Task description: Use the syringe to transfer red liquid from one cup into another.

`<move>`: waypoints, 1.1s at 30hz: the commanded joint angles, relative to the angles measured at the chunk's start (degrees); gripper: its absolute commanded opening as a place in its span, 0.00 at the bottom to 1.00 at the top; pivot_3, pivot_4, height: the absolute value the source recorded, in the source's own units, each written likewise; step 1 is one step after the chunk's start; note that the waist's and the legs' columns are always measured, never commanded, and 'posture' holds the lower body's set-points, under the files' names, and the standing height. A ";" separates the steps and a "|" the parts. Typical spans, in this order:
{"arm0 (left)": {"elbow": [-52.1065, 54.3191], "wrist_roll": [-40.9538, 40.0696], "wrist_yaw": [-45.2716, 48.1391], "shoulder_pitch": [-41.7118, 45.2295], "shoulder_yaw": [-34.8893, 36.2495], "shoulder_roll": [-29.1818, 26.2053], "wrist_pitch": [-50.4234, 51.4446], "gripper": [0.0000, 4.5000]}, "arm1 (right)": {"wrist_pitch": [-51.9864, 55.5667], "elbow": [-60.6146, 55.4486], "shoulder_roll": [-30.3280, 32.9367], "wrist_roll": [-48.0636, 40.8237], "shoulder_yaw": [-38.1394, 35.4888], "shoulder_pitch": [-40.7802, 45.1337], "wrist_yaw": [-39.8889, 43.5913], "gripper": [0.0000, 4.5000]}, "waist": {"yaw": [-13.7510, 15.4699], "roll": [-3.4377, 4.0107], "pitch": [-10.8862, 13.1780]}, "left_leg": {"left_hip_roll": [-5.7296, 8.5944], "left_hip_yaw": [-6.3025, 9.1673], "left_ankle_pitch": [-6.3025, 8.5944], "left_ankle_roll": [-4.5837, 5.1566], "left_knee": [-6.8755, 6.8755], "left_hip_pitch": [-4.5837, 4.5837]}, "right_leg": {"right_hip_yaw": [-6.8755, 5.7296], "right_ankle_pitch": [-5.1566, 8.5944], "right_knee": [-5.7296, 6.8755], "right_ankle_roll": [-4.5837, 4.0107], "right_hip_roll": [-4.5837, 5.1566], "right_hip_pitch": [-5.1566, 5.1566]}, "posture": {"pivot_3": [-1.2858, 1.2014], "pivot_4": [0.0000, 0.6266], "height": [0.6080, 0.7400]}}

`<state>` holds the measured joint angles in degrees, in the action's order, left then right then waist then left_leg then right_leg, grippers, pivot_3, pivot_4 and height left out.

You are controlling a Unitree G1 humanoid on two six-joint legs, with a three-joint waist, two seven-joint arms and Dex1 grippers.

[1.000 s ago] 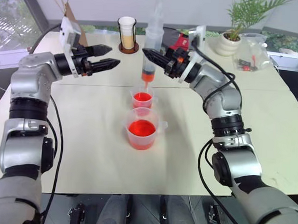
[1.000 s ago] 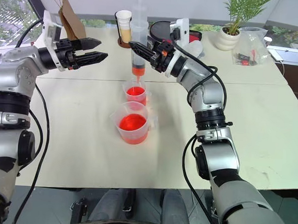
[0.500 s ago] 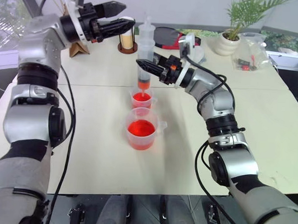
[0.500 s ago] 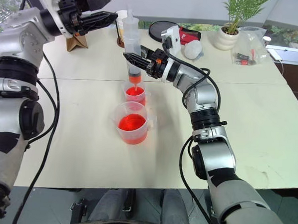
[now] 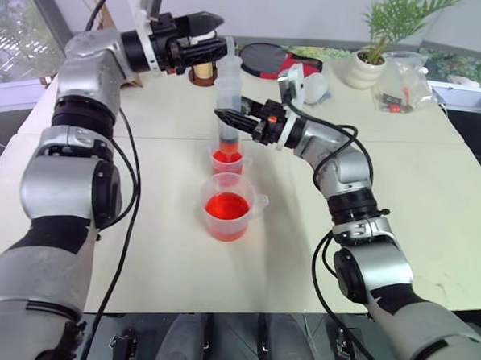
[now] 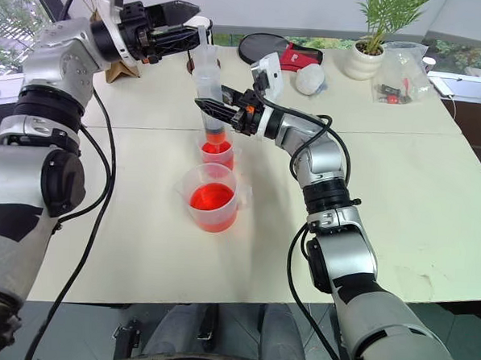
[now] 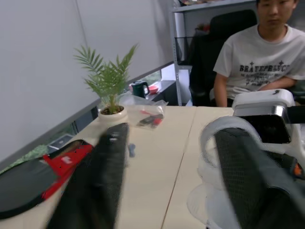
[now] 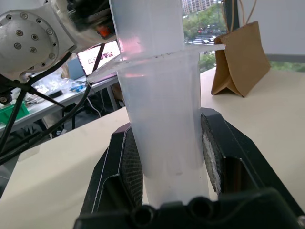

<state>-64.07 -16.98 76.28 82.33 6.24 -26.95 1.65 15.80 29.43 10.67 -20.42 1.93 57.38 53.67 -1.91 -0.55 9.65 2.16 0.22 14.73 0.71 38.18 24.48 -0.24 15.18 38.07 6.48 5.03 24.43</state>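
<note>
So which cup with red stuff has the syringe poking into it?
The smaller cup, the far one. The syringe, held upright by the right gripper, points straight down into it. The bigger handled cup sits nearer, with nothing above it.

The right arm is reached forward and bent inward, its right claw (image 5: 228, 117) pointed toward the robot's left and clamped shut on the syringe (image 5: 227, 91). The left arm is raised high, its left claw (image 5: 214, 33) pointed rightward with fingers parted.

No text reads clearly — only blurred lettering on a person's T-shirt (image 7: 267, 69)
</note>
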 commanded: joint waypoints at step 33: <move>12.69 -1.81 1.09 -10.28 1.67 5.77 8.35 0.03 | -4.48 -4.51 -5.23 -1.18 -2.87 6.00 -3.61 0.31 | -0.56 0.00 0.00 | 0.00 0.01 -0.08 -0.14 -0.03 0.00 | 0.01 0.00 0.03 0.00 0.02 0.03 | 0.52 0.24 1.00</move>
<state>-51.62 -19.12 76.24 73.17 10.06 -23.93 8.63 13.53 29.93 7.80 -18.86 0.57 57.51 50.43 -2.47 -0.55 9.65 2.16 0.24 14.65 0.57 38.15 24.48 -0.23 15.18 38.10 6.48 5.05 24.46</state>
